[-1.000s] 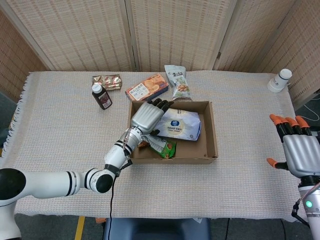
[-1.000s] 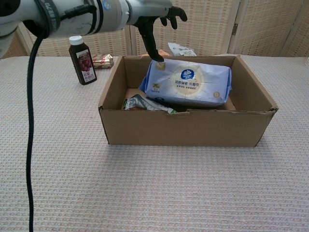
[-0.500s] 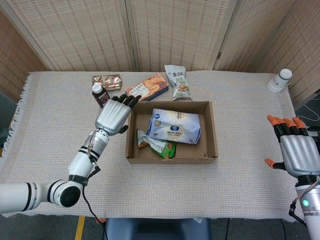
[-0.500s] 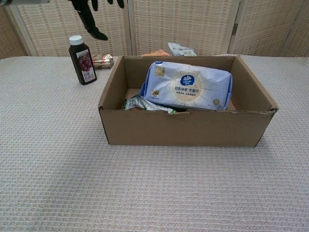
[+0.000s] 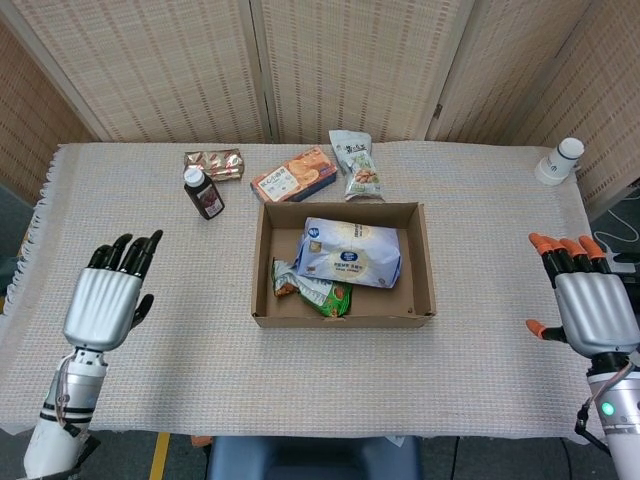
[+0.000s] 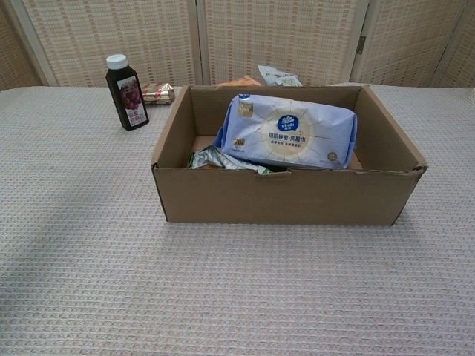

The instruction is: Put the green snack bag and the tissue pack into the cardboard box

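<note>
Tissue pack, pale blue soft plastic (image 5: 350, 252), lying mid-frame inside brown cardboard box (image 5: 428, 262); likely light, squashy, best gripped across its width. Green crinkly foil snack bag (image 5: 318, 293) beside it, lower left; probably slippery, pinched at an edge. One of each. Left hand (image 5: 103, 301), right hand (image 5: 591, 308): fingers spread, empty.

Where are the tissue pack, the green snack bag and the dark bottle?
tissue pack (image 5: 350, 252), head view, middle of its top face.
green snack bag (image 5: 322, 294), head view, its middle.
dark bottle (image 6: 126, 96), chest view, its label.
</note>
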